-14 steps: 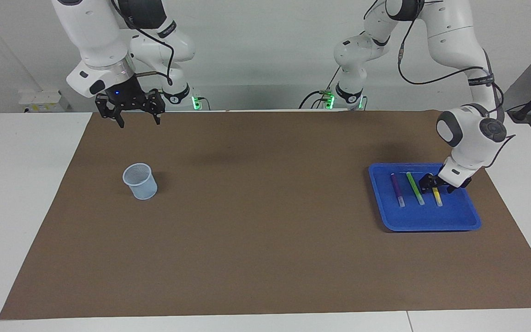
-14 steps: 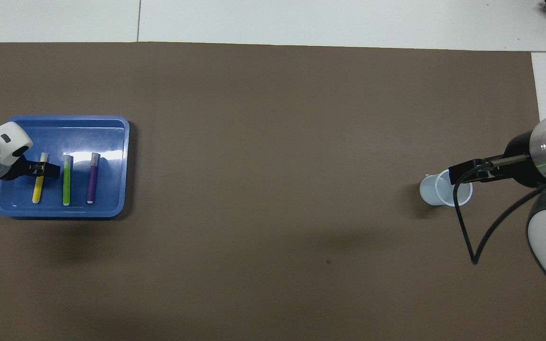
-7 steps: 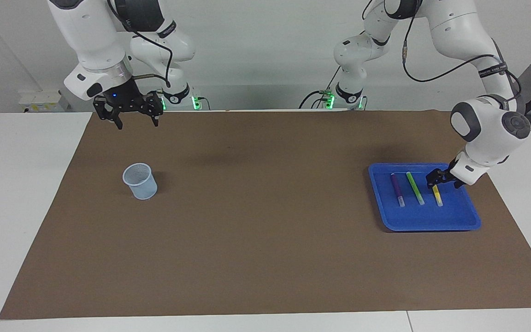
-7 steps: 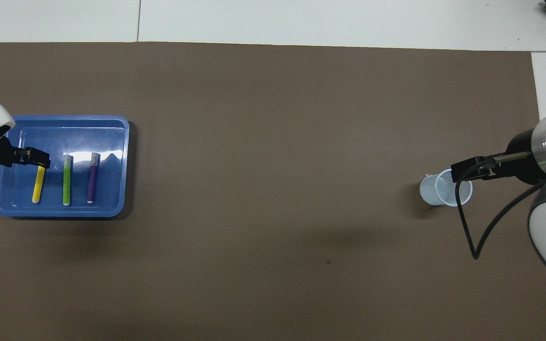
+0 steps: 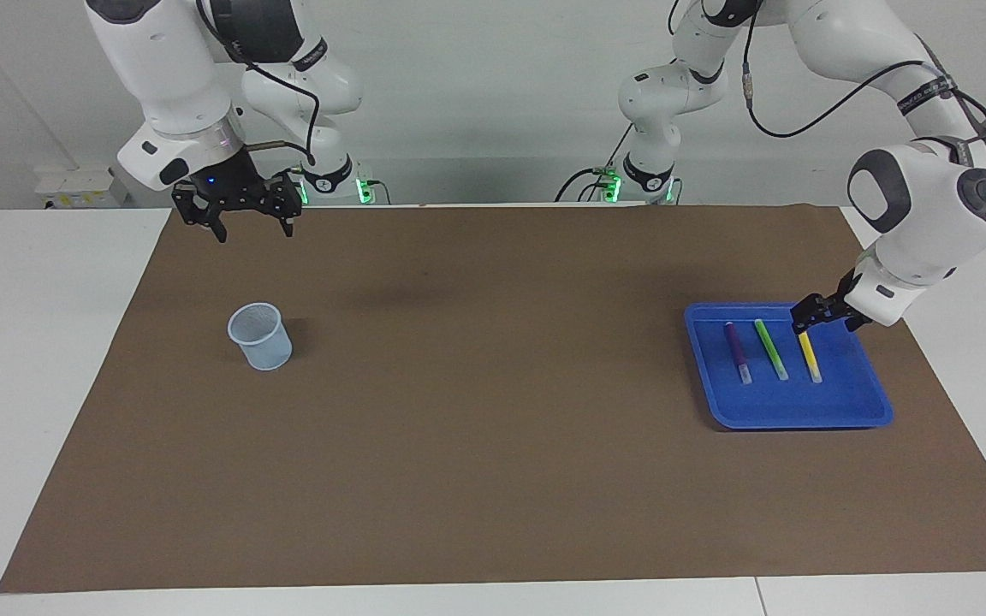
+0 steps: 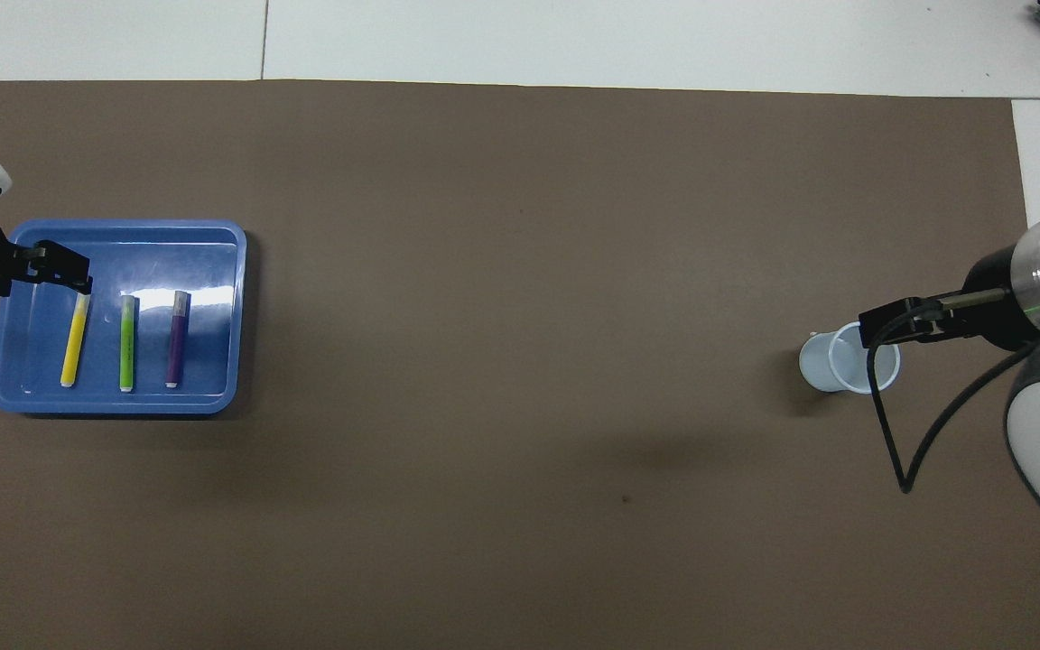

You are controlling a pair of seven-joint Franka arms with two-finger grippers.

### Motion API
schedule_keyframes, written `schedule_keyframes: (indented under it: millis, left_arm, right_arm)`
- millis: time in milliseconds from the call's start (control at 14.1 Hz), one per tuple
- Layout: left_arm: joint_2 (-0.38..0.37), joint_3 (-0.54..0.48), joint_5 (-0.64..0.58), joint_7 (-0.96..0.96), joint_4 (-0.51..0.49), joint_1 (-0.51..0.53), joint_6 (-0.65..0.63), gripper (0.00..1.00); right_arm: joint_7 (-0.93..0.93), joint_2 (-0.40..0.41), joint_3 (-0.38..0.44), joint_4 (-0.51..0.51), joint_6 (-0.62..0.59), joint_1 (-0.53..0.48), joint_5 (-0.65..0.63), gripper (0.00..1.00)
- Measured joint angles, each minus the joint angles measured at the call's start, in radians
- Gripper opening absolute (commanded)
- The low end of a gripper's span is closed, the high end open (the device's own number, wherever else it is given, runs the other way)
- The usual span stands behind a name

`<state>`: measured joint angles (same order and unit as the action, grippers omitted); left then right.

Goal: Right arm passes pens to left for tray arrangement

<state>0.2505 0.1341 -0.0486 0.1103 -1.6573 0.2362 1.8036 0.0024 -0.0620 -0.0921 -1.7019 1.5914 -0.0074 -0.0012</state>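
Observation:
The blue tray [image 5: 788, 411] [image 6: 114, 403] lies on the brown mat at the left arm's end of the table. Three pens lie side by side in it: purple [image 5: 737, 351] [image 6: 176, 338], green [image 5: 771, 349] [image 6: 126, 343] and yellow [image 5: 810, 357] [image 6: 75, 341]. My left gripper [image 5: 804, 323] [image 6: 78, 275] hangs open well above the robot-side end of the yellow pen and holds nothing. The right gripper [image 5: 255, 229] [image 6: 890, 323] is raised and open, empty, at the right arm's end; seen from overhead it overlaps the cup.
A small translucent pale-blue cup [image 5: 262, 337] [image 6: 845, 366] stands upright on the mat toward the right arm's end. The right arm's black cable [image 6: 899, 451] loops down from its wrist. White table borders the mat [image 5: 476, 385] on three sides.
My left gripper has lifted off the yellow pen and drawn back toward the tray's edge; the pen stays lying in the tray. The right gripper has hardly moved.

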Motion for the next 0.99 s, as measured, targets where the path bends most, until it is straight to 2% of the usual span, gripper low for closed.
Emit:
schedule_keyframes:
  millis: [424,636,990]
  left_arm:
    - [-0.033,0.002,0.046,-0.107,0.083,-0.077,-0.121,1.00]
    - [-0.074,0.003,0.046,-0.163,0.093,-0.123,-0.151,1.00]
    - [-0.136,-0.004,0.046,-0.167,0.096,-0.138,-0.176,1.00]
  right_arm:
    - [0.000,0.000,0.000,0.000,0.001,0.000,0.000,1.00]
    - [0.000,0.000,0.000,0.000,0.001,0.000,0.000,1.00]
    - [0.000,0.000,0.000,0.000,0.001,0.000,0.000,1.00]
